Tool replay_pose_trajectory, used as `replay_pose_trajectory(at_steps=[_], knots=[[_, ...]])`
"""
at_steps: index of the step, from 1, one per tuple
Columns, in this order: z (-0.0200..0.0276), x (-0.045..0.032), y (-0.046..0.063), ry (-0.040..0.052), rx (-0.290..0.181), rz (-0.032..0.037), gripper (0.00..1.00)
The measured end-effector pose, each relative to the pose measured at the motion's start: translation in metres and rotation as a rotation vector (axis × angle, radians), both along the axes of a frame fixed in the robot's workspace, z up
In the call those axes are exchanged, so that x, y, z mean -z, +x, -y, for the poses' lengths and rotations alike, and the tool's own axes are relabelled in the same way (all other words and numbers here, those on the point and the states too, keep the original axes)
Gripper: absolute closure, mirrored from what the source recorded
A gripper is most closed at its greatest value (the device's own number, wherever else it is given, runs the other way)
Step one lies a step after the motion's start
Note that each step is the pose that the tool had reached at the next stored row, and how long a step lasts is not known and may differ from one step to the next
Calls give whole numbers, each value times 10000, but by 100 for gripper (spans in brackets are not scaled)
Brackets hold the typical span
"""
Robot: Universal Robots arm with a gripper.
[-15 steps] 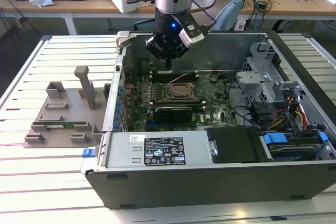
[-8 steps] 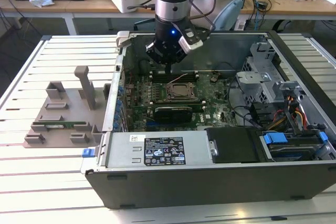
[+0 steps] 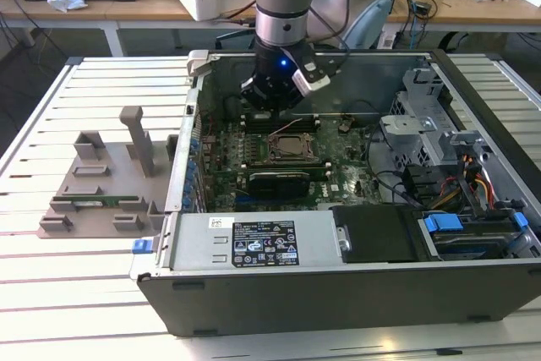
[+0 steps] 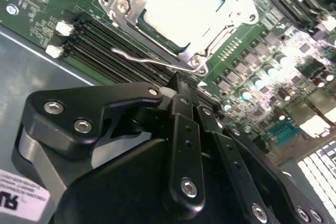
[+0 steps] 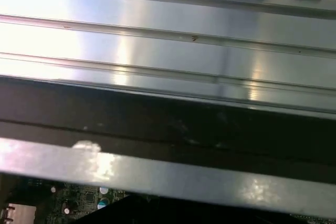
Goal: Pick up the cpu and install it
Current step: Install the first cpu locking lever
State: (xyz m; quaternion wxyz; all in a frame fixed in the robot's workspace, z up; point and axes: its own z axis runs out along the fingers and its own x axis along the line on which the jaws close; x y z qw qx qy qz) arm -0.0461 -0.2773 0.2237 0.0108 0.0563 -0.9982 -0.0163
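The cpu [image 4: 181, 11], a flat square chip with a pale shiny top, lies in its socket on the green motherboard [image 4: 37, 11], framed by the socket's metal bracket [image 4: 126, 3]. A thin wire lever [image 4: 152, 62] runs along the socket's edge. My gripper [image 4: 181, 83] hangs just beside that lever and off the cpu, its black fingers [image 4: 184, 129] drawn together with nothing between them. In the exterior view the gripper [image 3: 275, 101] is inside the open computer case [image 3: 338, 289], just behind the socket [image 3: 292, 148].
Dark memory slots [image 4: 100, 40] run next to the socket. A grey holder stand [image 3: 101, 183] sits on the slatted table at the exterior view's left. Drive bays and cables [image 3: 456, 175] crowd the case's right side. A ribbed metal surface [image 5: 168, 40] shows in the first wrist view.
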Motion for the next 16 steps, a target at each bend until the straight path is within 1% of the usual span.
replay_pose_trajectory(at_steps=[8, 14, 16], knots=[[-23, 69, 126, 0, -2, -12, 89], [-24, 109, 219, -1, -3, -22, 89], [-24, 129, 271, -1, -1, -28, 89]])
